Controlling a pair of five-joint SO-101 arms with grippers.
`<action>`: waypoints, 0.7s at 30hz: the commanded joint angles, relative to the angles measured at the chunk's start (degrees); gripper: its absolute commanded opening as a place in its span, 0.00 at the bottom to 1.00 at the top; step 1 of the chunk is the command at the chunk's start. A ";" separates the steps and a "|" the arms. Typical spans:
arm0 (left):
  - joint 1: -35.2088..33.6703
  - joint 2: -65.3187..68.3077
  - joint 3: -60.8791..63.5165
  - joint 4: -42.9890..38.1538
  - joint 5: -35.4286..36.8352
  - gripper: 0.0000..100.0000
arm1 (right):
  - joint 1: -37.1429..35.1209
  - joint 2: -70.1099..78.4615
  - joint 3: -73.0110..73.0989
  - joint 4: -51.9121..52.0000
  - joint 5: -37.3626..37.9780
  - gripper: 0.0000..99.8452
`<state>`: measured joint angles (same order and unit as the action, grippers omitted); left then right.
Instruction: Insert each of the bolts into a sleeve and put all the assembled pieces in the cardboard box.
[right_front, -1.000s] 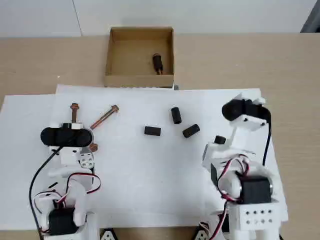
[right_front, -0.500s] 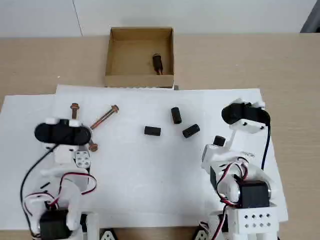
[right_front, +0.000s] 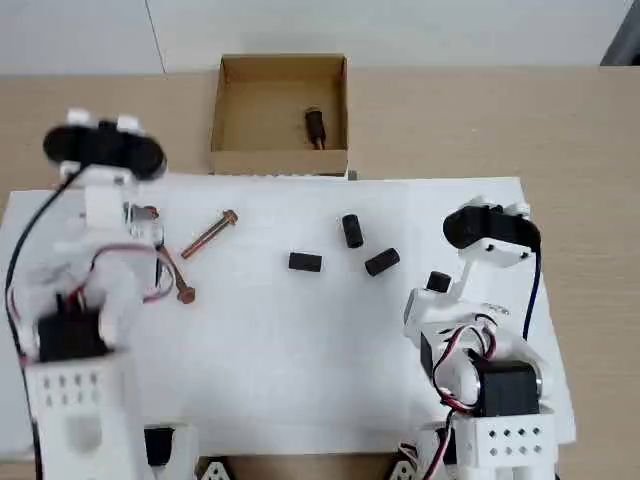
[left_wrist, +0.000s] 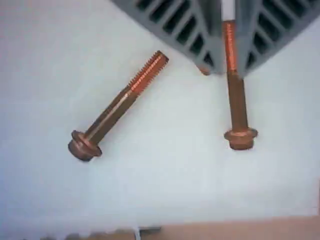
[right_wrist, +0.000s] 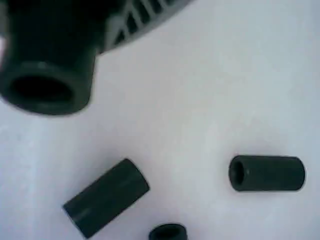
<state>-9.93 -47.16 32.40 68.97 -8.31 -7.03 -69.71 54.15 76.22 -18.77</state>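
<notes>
My left gripper (left_wrist: 227, 70) is over a copper bolt (left_wrist: 235, 100) at its threaded end, with the head pointing toward the paper's far edge. In the high view this gripper (right_front: 145, 215) is at the far left of the white paper. A second bolt (right_front: 208, 233) lies slanted beside it, and a third bolt (right_front: 180, 285) lies nearer, partly under the arm's wires. My right gripper (right_front: 438, 283) is shut on a black sleeve (right_wrist: 45, 75) above the paper's right side. Three loose sleeves (right_front: 305, 262), (right_front: 352, 230), (right_front: 382, 262) lie mid-paper. The cardboard box (right_front: 228, 110) holds one assembled piece (right_front: 316, 125).
The white paper (right_front: 300, 360) covers most of the wooden table, with bare room in its near middle. The box stands just past the paper's far edge. Both arm bases sit at the near edge, left and right.
The left arm has swung from the near left out toward the far left, and its gripper now sits at the upright bolt. The right arm drew back slightly and then stayed still.
</notes>
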 joint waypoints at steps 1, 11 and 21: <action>0.00 9.67 -6.73 2.46 -0.18 0.01 | 0.04 -0.40 -0.26 -1.27 -0.35 0.00; 4.57 28.40 -11.38 3.34 -9.14 0.01 | 0.04 -0.31 -0.18 -1.27 -0.35 0.00; 7.91 42.81 -22.64 5.27 -15.47 0.01 | -0.13 -0.66 2.29 -1.36 1.93 0.00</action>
<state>-2.37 -8.04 16.84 72.22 -22.02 -7.03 -69.71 56.62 76.22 -17.80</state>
